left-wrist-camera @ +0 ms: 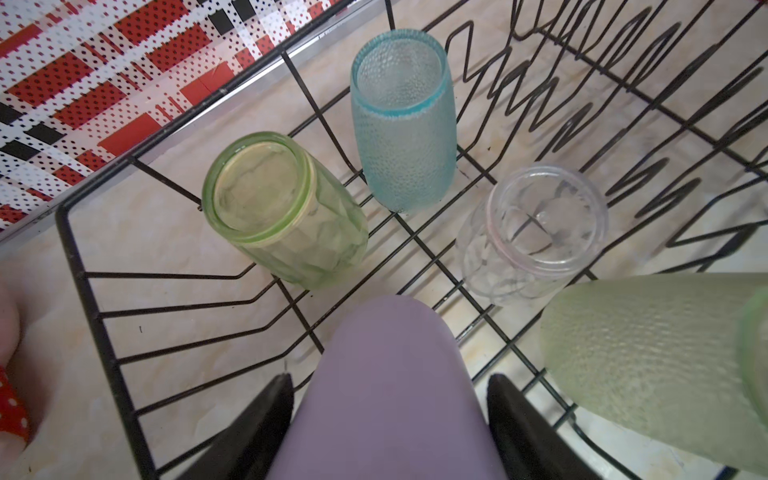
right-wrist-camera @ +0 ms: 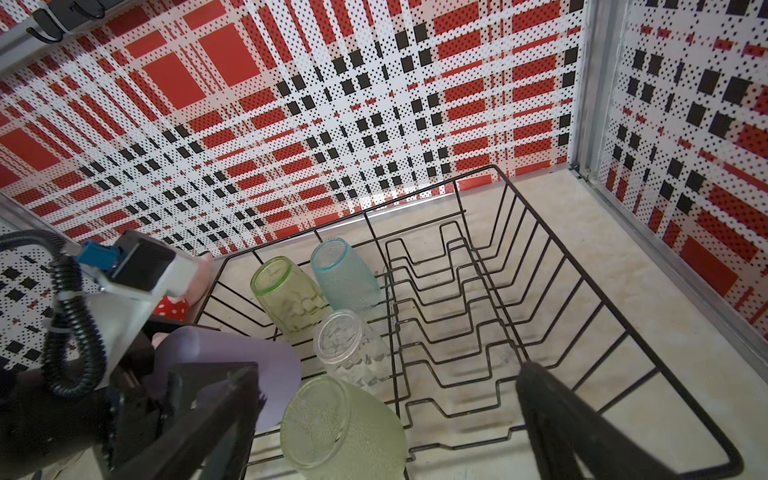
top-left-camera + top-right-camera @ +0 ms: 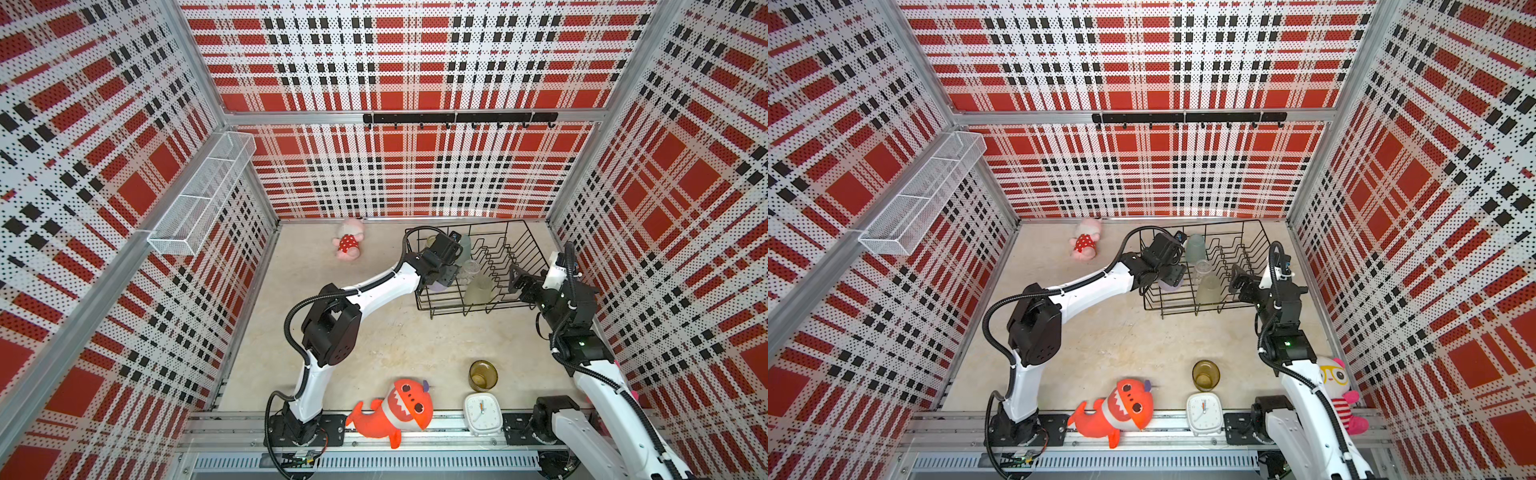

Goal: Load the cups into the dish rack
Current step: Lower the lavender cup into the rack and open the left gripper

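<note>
Left wrist view: my left pincer (image 1: pixel 390 379) pinches the lilac cup (image 1: pixel 390 328) between its black fingers (image 1: pixel 266 419), one against each side of the cup's wall. The cup hangs tilted over the left front part of the dish rack (image 1: pixel 83 266); I cannot tell whether it touches the wires. Farther inside the rack stand the translucent green cup (image 1: pixel 282 208), the pale teal cup (image 1: pixel 401 120) and the clear glass cup (image 1: pixel 536 232), close together, with the frosted yellow-green cup (image 1: pixel 640 345) just beside the clear one. My right pincer (image 2: pixel 392 374) is spread wide and empty, poised over the rack's right front side above the divider prongs (image 2: pixel 440 316). Well apart from the rack, toward the front of the table (image 3: pixel 374 340), the amber cup (image 3: pixel 483 375) stands upright just behind the white clock (image 3: pixel 482 413).
</note>
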